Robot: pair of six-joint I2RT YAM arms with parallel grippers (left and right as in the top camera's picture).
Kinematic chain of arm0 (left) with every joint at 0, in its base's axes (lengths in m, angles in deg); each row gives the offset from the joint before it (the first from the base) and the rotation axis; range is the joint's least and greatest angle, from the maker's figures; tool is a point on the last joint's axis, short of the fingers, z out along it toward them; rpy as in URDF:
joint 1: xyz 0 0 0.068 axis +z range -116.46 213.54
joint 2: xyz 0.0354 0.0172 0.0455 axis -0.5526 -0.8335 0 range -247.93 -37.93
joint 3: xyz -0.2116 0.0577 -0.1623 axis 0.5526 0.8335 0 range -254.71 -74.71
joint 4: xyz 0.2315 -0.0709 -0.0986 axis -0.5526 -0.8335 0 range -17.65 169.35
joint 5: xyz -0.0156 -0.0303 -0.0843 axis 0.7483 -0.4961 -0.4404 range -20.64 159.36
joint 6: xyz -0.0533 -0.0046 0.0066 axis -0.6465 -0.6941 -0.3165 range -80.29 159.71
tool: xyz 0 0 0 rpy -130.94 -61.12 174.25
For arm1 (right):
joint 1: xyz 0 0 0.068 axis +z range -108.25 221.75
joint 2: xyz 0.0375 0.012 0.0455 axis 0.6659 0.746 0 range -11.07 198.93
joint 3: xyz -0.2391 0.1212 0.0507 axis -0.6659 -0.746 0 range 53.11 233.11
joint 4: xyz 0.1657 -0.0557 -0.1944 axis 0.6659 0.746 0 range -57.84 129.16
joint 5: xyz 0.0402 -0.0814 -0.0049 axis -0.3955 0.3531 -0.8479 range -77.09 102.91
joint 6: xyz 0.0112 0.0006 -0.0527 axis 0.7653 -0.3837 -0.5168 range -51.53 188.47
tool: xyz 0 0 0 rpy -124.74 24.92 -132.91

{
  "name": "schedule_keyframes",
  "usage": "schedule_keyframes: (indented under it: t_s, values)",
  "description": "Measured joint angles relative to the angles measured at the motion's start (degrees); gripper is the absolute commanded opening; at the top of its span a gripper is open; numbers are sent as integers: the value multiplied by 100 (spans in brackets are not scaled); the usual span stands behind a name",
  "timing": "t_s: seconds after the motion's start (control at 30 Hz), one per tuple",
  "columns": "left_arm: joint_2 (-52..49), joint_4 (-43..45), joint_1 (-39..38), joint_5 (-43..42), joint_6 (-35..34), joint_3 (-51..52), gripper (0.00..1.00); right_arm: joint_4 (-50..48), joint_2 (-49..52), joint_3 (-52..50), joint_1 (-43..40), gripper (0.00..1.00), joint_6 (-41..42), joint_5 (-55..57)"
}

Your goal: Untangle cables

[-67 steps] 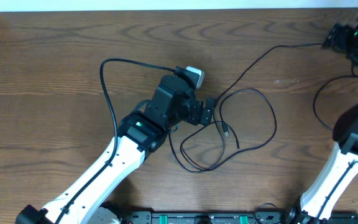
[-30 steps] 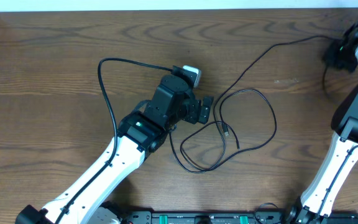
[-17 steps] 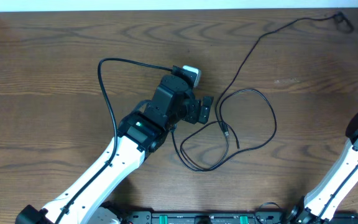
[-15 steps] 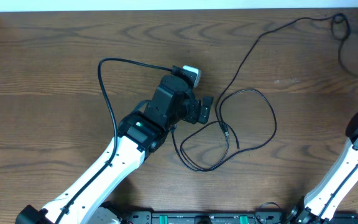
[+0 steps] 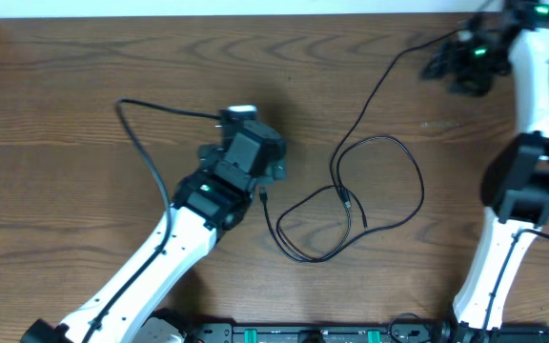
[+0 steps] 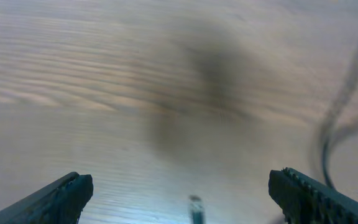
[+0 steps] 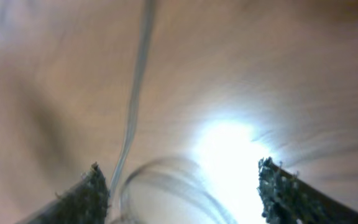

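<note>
A thin black cable (image 5: 418, 195) lies in loose overlapping loops at the table's middle. One small plug end (image 5: 266, 196) lies at the loops' left and another (image 5: 348, 202) inside them. A long strand (image 5: 379, 90) runs up to the far right, passing beneath my right gripper (image 5: 454, 63). In the right wrist view the jaws (image 7: 182, 180) are open, with a blurred strand (image 7: 132, 106) and a loop between them. My left gripper (image 5: 273, 173) is open and empty, left of the loops. The plug (image 6: 196, 205) shows between its jaws (image 6: 182, 186).
The left arm's own thicker black wire (image 5: 146, 152) arcs over the table at the left. The table's far edge (image 5: 255, 13) meets a white wall. The right arm (image 5: 513, 191) stands along the right side.
My left gripper has drawn back to the left, away from the loops it was on. My right gripper has swung from the far right corner leftward, its jaws open over the strand.
</note>
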Motion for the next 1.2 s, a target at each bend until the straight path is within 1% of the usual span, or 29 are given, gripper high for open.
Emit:
schedule_keyframes:
  t_s: [0.03, 0.07, 0.17, 0.23, 0.33, 0.43, 0.63, 0.83, 0.9, 0.97, 1.07, 1.13, 1.17, 1.2]
  values:
    - [52, -26, 79, 133, -103, 0, 98, 330, 0, -4, 186, 55, -122, -94]
    - [116, -57, 155, 243, -184, 0, 98, 708, 0, -4, 369, 53, -293, -192]
    - [304, -157, 369, 461, -350, 0, 98, 1552, 0, -4, 826, 53, -743, -326]
    - [369, -234, 505, 546, -407, 0, 98, 1825, -7, -7, 1174, 54, -1040, -367]
    - [378, -428, 726, 590, -476, 0, 98, 1808, -11, -7, 1681, 56, -1279, -350]
    - [378, -686, 951, 608, -669, 0, 98, 1768, -11, -44, 2194, 56, -1309, -181]
    - [378, -1025, 1307, 632, -962, 0, 98, 1622, -24, -431, 3169, 56, -826, 804]
    - [378, -1156, 1386, 629, -1005, 0, 98, 1440, -31, -970, 3563, 56, -304, 1513]
    - [378, -1156, 1386, 629, -1005, 0, 98, 1443, -33, -1176, 3587, 54, -221, 1637]
    - [378, -1156, 1386, 629, -1005, 0, 98, 1421, -33, -1394, 3606, 48, -162, 1720]
    - [378, -1158, 1386, 629, -1005, 0, 98, 1333, -33, -1703, 3672, 28, -114, 1746]
    - [378, -1158, 1386, 629, -1005, 0, 98, 1305, -33, -1808, 3729, 21, -96, 1729]
    - [378, -1158, 1386, 629, -1005, 0, 98, 1305, -33, -1816, 3757, 14, -105, 1718]
    - [378, -1161, 1386, 629, -1005, 0, 98, 1296, -33, -1818, 3790, 10, -118, 1696]
